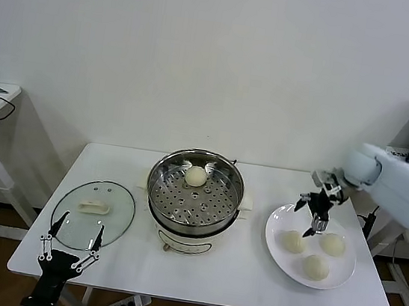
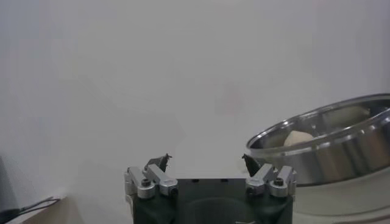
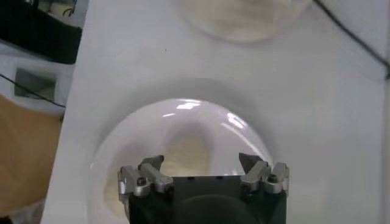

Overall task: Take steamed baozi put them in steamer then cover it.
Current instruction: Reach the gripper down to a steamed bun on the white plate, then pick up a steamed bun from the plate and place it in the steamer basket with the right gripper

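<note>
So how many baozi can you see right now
4: one on the steamer tray at its far side, three on the white plate: near-left, near-right, front. None seems hidden.

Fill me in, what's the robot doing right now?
It is loading baozi into the steamer. One baozi already sits on the perforated tray inside; three more are on the white plate. The right claw hangs open just above the plate, over the buns, holding nothing. The left claw is open and idle at the table's front left edge, near the cover, which lies flat on the table beside the steamer.
</note>
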You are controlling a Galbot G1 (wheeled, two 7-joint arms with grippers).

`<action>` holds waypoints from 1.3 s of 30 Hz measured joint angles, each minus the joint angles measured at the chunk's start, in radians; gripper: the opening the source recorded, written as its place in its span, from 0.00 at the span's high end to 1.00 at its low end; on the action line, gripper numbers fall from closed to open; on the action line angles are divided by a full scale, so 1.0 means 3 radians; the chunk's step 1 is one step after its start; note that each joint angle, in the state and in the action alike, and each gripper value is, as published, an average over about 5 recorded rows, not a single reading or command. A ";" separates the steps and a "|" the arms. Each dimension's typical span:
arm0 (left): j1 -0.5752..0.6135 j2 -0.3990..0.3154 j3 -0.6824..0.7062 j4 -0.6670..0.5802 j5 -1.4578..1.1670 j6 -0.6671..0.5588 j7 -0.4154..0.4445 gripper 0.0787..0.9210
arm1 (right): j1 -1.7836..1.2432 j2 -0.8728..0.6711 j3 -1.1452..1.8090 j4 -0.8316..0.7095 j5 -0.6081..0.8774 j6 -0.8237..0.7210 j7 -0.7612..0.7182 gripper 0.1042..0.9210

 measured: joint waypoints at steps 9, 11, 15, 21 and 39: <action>-0.0004 0.0001 -0.0054 -0.0013 -0.0015 0.0008 -0.0006 0.12 | -0.0352 0.0006 0.0215 -0.0103 -0.0086 -0.0075 0.0196 0.12; -0.0001 0.0005 -0.0066 -0.0026 -0.0027 0.0016 -0.0006 0.12 | -0.0416 0.0015 0.0265 -0.0124 -0.0107 -0.0088 0.0225 0.12; -0.0009 0.0013 -0.0096 -0.0052 -0.0057 0.0038 -0.0006 0.12 | -0.0524 0.0039 0.0349 -0.0177 -0.0143 -0.0100 0.0266 0.12; -0.0026 0.0015 -0.0131 -0.0058 -0.0090 0.0054 -0.0008 0.12 | -0.0635 0.0083 0.0428 -0.0251 -0.0187 -0.0106 0.0319 0.12; -0.0036 0.0043 -0.0200 -0.0075 -0.0130 0.0057 -0.0009 0.12 | -0.0601 0.0133 0.0457 -0.0248 -0.0257 -0.0107 0.0310 0.34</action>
